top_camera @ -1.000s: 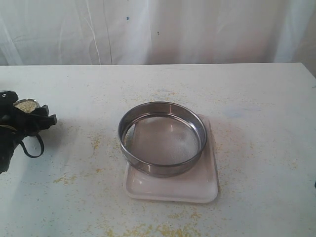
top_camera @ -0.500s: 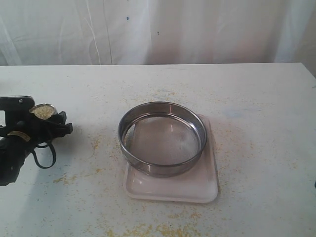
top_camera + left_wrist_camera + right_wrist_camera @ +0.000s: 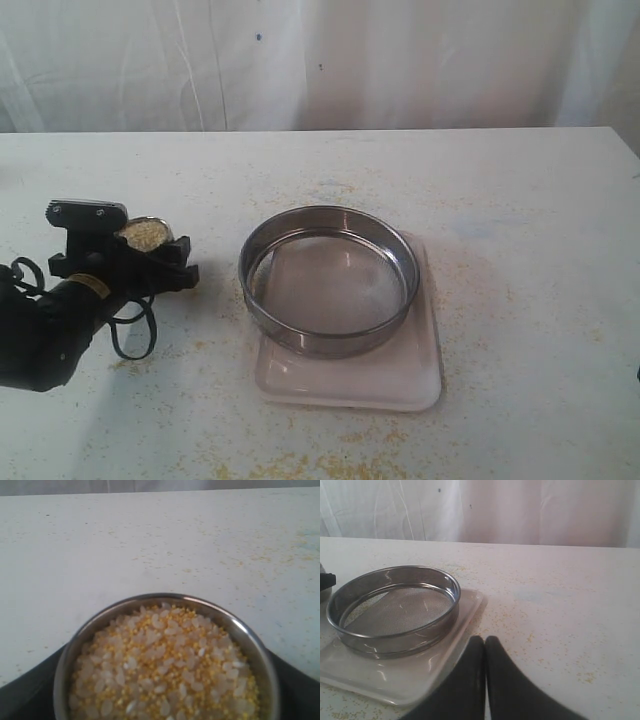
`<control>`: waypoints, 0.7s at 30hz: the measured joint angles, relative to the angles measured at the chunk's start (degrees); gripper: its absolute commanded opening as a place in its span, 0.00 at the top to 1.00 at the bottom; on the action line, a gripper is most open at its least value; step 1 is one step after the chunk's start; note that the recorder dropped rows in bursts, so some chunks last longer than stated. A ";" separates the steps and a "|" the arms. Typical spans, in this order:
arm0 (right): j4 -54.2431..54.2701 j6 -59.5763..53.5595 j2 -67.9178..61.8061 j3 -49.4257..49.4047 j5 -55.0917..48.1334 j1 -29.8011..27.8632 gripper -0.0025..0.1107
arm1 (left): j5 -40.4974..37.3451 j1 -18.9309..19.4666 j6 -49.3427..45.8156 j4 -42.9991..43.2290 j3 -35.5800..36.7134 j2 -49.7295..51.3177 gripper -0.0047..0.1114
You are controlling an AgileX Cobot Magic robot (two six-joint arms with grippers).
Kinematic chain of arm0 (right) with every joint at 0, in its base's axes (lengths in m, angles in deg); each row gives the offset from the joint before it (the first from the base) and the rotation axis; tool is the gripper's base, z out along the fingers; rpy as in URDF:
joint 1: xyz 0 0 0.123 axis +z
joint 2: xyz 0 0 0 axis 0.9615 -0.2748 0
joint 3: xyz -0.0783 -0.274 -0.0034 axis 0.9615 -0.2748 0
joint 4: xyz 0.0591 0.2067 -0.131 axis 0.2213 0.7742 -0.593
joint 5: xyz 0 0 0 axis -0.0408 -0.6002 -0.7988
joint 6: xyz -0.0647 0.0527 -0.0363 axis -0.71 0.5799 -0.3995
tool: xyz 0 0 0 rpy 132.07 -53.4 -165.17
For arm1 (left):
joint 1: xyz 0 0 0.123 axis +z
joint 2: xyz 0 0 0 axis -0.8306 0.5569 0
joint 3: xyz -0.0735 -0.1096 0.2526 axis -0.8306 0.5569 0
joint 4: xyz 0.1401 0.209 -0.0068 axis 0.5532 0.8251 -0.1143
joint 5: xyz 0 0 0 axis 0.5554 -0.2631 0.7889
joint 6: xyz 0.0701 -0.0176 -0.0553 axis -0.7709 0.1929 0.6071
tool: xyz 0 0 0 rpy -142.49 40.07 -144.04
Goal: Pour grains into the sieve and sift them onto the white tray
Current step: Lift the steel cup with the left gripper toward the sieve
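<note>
The left gripper (image 3: 160,262) has its jaws spread wide around a small round steel cup (image 3: 150,232), which sits upright between the black fingers. They appear to clasp its wall, though the contact itself is hidden under the rim. The cup is filled to the brim with the grains (image 3: 160,670), a mix of tiny yellow granules and coarser whitish ones.

Beyond this gripper's fingertips, near but clearly apart, stands the wide round shallow steel sieve (image 3: 330,285). Its mesh bottom is bare. It rests on the shallow rectangular white tray (image 3: 400,380).

The right gripper (image 3: 485,645) has its two dark fingers pressed together with nothing between them. Sieve and tray lie ahead of its tips, not touching them. Spilled yellow specks (image 3: 300,465) dot the white table (image 3: 500,200) around the tray.
</note>
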 measured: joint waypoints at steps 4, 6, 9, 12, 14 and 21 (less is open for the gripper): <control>0.00 0.00 0.00 0.00 0.00 0.00 0.98 | -0.09 -1.70 0.00 0.23 0.00 0.00 0.96; 0.00 0.00 0.00 0.00 0.00 0.00 0.98 | -0.09 -2.47 0.00 0.23 0.00 0.00 0.96; 0.00 0.00 0.00 0.00 0.00 0.00 0.98 | 0.02 -3.27 -0.71 0.23 0.28 -0.12 0.96; 0.00 0.00 0.00 0.00 0.00 0.00 0.98 | 0.15 -3.90 -1.57 0.23 1.24 -1.00 0.96; 0.00 0.00 0.00 0.00 0.00 0.00 0.98 | -0.33 -3.99 -1.98 0.23 2.07 -1.71 0.96; 0.00 0.00 0.00 0.00 0.00 0.00 0.98 | -3.84 -4.13 -2.66 0.23 5.06 -5.56 0.96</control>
